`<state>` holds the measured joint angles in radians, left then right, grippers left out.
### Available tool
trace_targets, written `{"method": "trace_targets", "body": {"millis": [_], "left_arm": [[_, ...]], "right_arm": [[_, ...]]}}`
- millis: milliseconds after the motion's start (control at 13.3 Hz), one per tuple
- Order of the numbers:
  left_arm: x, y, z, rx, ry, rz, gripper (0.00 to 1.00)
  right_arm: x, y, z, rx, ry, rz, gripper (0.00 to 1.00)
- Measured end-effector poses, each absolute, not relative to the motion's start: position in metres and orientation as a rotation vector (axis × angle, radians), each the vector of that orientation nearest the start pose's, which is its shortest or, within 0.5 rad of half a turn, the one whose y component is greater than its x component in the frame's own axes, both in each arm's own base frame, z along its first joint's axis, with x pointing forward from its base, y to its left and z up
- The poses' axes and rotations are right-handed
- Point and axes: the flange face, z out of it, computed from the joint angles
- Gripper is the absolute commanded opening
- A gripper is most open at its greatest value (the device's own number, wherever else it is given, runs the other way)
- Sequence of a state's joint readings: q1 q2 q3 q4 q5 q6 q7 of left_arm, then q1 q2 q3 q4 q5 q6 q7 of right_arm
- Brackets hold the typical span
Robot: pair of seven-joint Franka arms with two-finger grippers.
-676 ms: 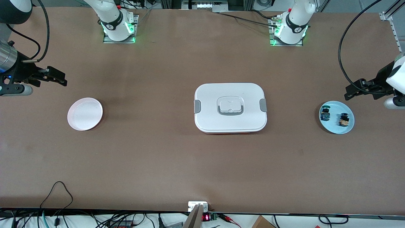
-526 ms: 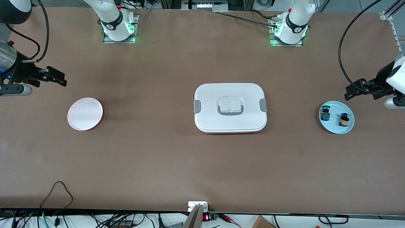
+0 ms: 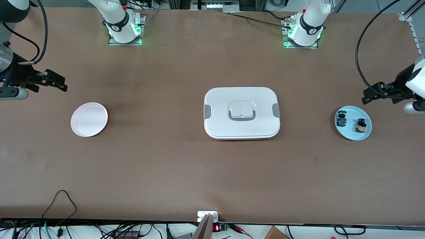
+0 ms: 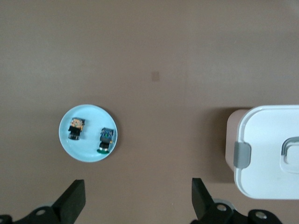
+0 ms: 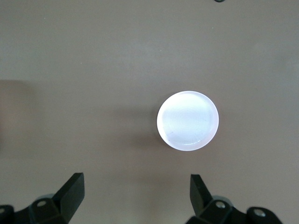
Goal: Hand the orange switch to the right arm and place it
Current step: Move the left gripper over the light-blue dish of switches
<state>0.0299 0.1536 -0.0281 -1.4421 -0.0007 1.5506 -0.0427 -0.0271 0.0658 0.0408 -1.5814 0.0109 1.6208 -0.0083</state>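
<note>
The orange switch point(image 3: 361, 125) lies on a light blue plate point(image 3: 352, 134) at the left arm's end of the table, beside a similar black part with blue-green pieces point(image 3: 340, 119). My left gripper point(image 3: 366, 96) hangs open and empty over bare table beside that plate. In the left wrist view the orange switch point(image 4: 76, 127) and the plate point(image 4: 88, 112) lie ahead of the open left gripper point(image 4: 138, 200). My right gripper point(image 3: 61, 83) is open and empty, over bare table beside the pink plate point(image 3: 89, 119). The right wrist view shows that plate point(image 5: 188, 120) ahead of the right gripper point(image 5: 135, 191).
A large white lidded box point(image 3: 241, 113) with grey clips stands in the middle of the table, between the two plates. It also shows in the left wrist view point(image 4: 266, 149). Cables hang along the table edge nearest the front camera.
My right gripper has drifted slightly toward its end of the table and toward the bases. The left gripper, plates and switches have not moved.
</note>
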Motion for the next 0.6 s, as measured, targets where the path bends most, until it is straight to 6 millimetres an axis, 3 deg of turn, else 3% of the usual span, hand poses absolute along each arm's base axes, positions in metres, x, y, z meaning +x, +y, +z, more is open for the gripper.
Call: {"method": "trace_targets", "body": {"millis": [225, 375, 601], "left_arm": [[0.598, 0.021, 0.573, -3.146, 0.061, 0.212, 1.00], [0.601, 0.030, 0.552, -3.147, 0.288, 0.283, 1.00], [0.605, 0.070, 0.502, -3.136, 0.677, 0.397, 1.00]], "right_arm": [[0.578, 0.001, 0.587, -3.131, -0.015, 0.027, 1.00], [0.582, -0.004, 0.591, -3.151, -0.009, -0.030, 1.00], [0.585, -0.005, 0.590, -3.159, -0.010, -0.047, 1.00]]}}
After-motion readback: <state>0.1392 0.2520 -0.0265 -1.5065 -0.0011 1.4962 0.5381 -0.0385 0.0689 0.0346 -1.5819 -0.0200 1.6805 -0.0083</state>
